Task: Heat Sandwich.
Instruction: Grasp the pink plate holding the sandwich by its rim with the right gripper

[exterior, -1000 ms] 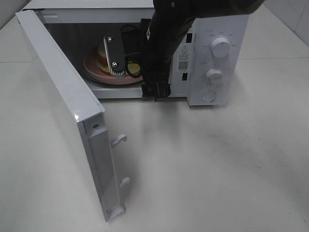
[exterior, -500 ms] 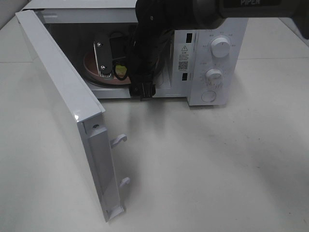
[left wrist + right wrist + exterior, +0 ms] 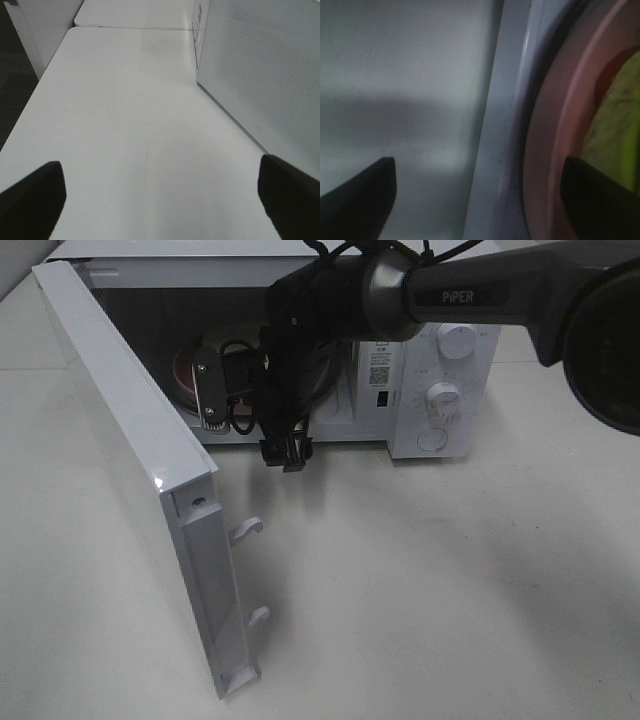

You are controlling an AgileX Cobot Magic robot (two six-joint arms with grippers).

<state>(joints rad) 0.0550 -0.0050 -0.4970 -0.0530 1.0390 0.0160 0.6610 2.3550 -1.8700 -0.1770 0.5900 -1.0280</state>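
Note:
The microwave (image 3: 440, 360) stands at the back of the table with its door (image 3: 130, 440) swung wide open. Inside, a pink plate (image 3: 186, 370) shows as a sliver behind my right arm. In the right wrist view the plate's rim (image 3: 555, 150) curves past, and on it lies the yellow-green sandwich (image 3: 615, 125). My right gripper (image 3: 247, 420) hangs open at the front of the oven's opening, above the sill (image 3: 495, 130), with nothing between its fingers. My left gripper (image 3: 160, 205) is open over bare table beside the microwave's side wall (image 3: 260, 70).
Two knobs (image 3: 456, 338) and a round button sit on the microwave's panel at the right. The open door juts far toward the front left, with latch hooks (image 3: 245, 530) on its edge. The white table (image 3: 450, 590) spreads in front.
My right arm has drawn back out of the oven cavity toward the front left, away from the plate. The plate and sandwich have stayed inside. The left gripper has not changed.

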